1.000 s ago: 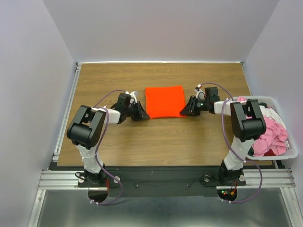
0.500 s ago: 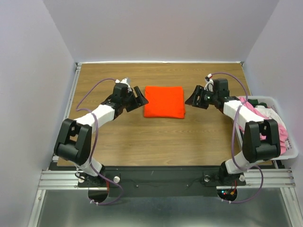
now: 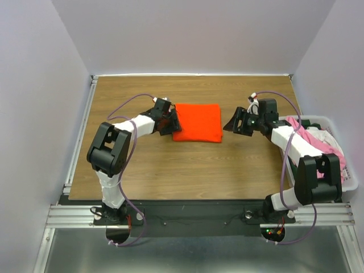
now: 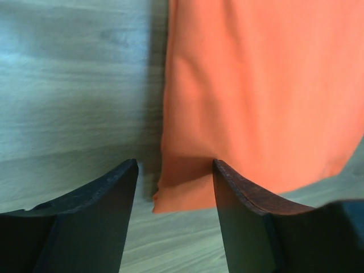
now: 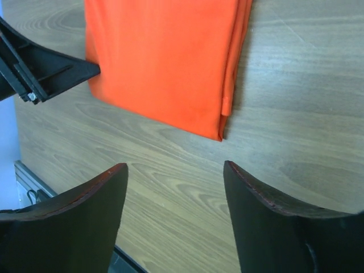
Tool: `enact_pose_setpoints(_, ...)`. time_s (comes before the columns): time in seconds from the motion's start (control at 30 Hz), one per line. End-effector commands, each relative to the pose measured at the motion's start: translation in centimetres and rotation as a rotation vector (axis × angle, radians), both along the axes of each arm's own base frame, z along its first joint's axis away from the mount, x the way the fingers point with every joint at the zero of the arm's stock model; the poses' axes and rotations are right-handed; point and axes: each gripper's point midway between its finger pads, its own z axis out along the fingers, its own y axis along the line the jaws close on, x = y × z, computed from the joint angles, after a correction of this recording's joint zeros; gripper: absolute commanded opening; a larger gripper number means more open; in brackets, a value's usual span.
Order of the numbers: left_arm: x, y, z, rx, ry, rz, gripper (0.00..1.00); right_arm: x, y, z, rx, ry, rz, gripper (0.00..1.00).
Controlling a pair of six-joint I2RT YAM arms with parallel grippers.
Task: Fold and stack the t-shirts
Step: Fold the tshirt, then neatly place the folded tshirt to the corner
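A bright orange t-shirt [image 3: 197, 121] lies folded into a flat rectangle on the wooden table; it also shows in the left wrist view [image 4: 256, 96] and the right wrist view [image 5: 165, 57]. My left gripper [image 3: 173, 122] is open at the shirt's left edge, its jaws standing either side of the near left corner [image 4: 176, 193], holding nothing. My right gripper [image 3: 230, 124] is open and empty, a little off the shirt's right edge, over bare wood [image 5: 173, 170]. More shirts, pink [image 3: 327, 162] and white [image 3: 327, 136], lie in the bin.
A white plastic bin [image 3: 350, 185] stands at the table's right edge beside the right arm. The left gripper's black finger [image 5: 51, 71] shows at the shirt's far side in the right wrist view. Metal rails [image 3: 79, 131] edge the table.
My left gripper has moved right up to the shirt's left edge, and the left arm's elbow has shifted. My right gripper has risen and stayed just off the right edge. The shirt has not moved.
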Motion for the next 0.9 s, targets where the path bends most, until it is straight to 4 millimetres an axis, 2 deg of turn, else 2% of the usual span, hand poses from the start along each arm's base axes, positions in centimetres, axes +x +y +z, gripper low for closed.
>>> enact_pose_setpoints(0.0, 0.2, 0.1, -0.7, 0.113, 0.007, 0.000, 0.63, -0.2, -0.4, 1.4, -0.017, -0.054, -0.004, 0.76)
enact_pose_setpoints(0.17, -1.3, 0.1, -2.6, 0.235, 0.062, -0.004, 0.58, 0.0, -1.5, 2.7, -0.061, -0.100, -0.070, 0.93)
enact_pose_setpoints(0.33, -2.7, 0.3, -4.1, 0.302, 0.122, -0.012, 0.55, 0.2, -2.5, 5.2, -0.099, -0.176, -0.112, 0.95)
enact_pose_setpoints(0.43, -3.2, 0.6, -5.3, 0.335, 0.166, -0.013, 0.46, 0.2, -2.9, 5.9, -0.111, -0.198, -0.129, 0.95)
enact_pose_setpoints(0.47, -3.4, 0.8, -5.6, 0.347, 0.182, -0.012, 0.38, 0.1, -2.9, 6.2, -0.115, -0.211, -0.128, 0.95)
enact_pose_setpoints(0.53, -3.3, 1.1, -6.1, 0.367, 0.193, -0.006, 0.30, 0.1, -3.1, 6.2, -0.122, -0.215, -0.135, 0.95)
enact_pose_setpoints(0.6, -3.0, 1.4, -6.2, 0.376, 0.201, -0.001, 0.14, 0.1, -3.2, 6.3, -0.130, -0.222, -0.136, 0.95)
enact_pose_setpoints(0.63, -2.6, 1.6, -6.1, 0.374, 0.198, 0.008, 0.14, 0.1, -3.3, 6.3, -0.130, -0.222, -0.137, 0.95)
enact_pose_setpoints(0.7, -1.7, 2.3, -5.7, 0.381, 0.190, 0.020, 0.06, 0.1, -3.3, 6.3, -0.134, -0.224, -0.136, 0.95)
enact_pose_setpoints(0.83, 1.5, 6.3, -5.0, 0.418, 0.181, 0.083, 0.01, 0.2, -3.3, 6.3, -0.136, -0.227, -0.132, 0.95)
enact_pose_setpoints(0.87, 2.9, 8.8, -4.5, 0.448, 0.180, 0.113, 0.01, 0.3, -3.3, 6.4, -0.140, -0.231, -0.133, 0.95)
